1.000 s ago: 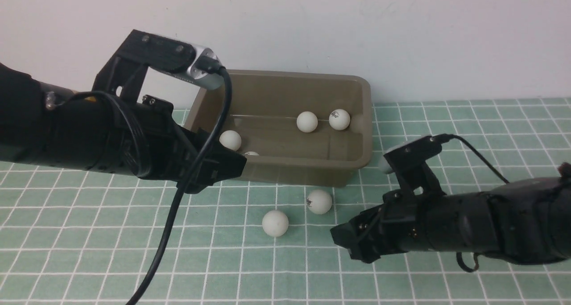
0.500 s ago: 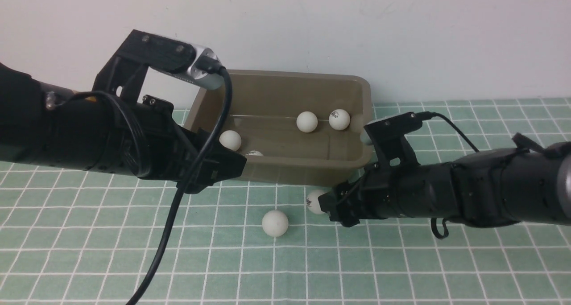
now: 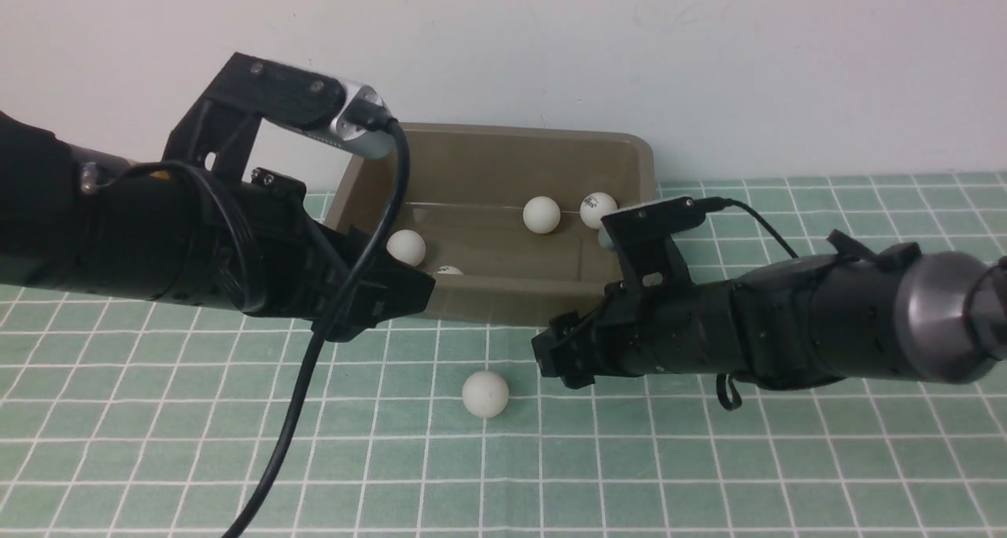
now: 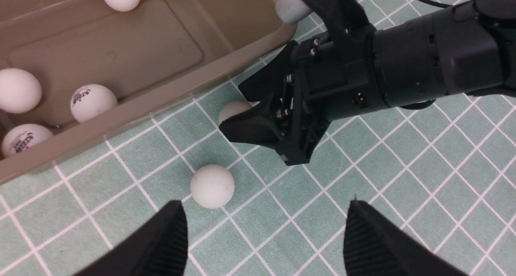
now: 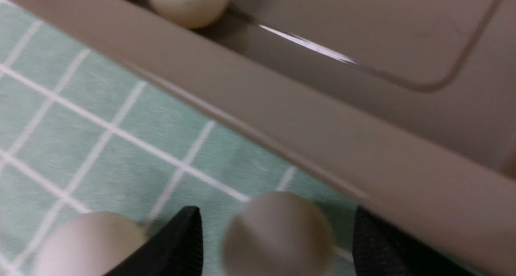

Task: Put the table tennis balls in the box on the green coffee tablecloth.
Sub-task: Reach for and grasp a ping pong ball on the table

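The olive-brown box stands on the green coffee tablecloth and holds several table tennis balls, such as the ball at its back. One white ball lies free on the cloth in front of the box. Another ball sits between the fingers of my right gripper, which is open around it with a gap on each side, close to the box's front wall. My left gripper hangs open and empty above the cloth, and the free ball lies just ahead of its fingertips.
A white wall rises directly behind the box. The left arm's black cable hangs down to the cloth. Both arms reach in towards the box's front, with the right gripper near the left one.
My right arm has swung left and towards the box, bringing its open fingers around the ball nearest the front wall. The left arm has not moved.
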You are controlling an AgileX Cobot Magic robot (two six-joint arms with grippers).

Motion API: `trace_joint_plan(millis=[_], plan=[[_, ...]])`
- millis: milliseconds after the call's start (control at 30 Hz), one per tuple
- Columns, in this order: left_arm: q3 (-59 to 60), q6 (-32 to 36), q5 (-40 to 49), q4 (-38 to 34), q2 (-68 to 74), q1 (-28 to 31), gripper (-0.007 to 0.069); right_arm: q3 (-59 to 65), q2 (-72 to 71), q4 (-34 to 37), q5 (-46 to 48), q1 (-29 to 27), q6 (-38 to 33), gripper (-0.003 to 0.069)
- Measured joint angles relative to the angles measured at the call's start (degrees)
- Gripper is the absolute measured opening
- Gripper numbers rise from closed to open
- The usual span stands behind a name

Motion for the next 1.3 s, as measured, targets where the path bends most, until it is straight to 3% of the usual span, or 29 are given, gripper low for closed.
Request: trace_joint_plan(millis=[267, 500, 700, 800, 900, 1300], plan=[[0.0, 0.0, 0.0, 0.05, 0.0, 0.0, 0.0468, -0.02, 0.59, 0.13, -3.35, 0.0, 0.0, 0.0458], [0.0, 0.0, 0.0, 0.05, 0.0, 0.0, 0.0468, -0.02, 0.59, 0.36, -1.21, 0.0, 0.0, 0.0404], [0.0, 0.0, 0.0, 0.05, 0.0, 0.0, 0.0468, -0.02, 0.59, 0.36, -0.44, 0.0, 0.0, 0.0269], [0.0, 0.06, 0.0, 0.05, 0.0, 0.0, 0.0468, -0.02, 0.59, 0.36, -0.44, 0.0, 0.0, 0.0069], [0.0, 0.48, 0.0, 0.05, 0.0, 0.0, 0.0468, 0.29, 0.42, 0.36, -0.44, 0.0, 0.0, -0.0003], [0.0, 1.51, 0.0, 0.1, 0.0, 0.0, 0.0468, 4.24, -4.84, 0.36, 2.92, 0.0, 0.0, -0.0015]])
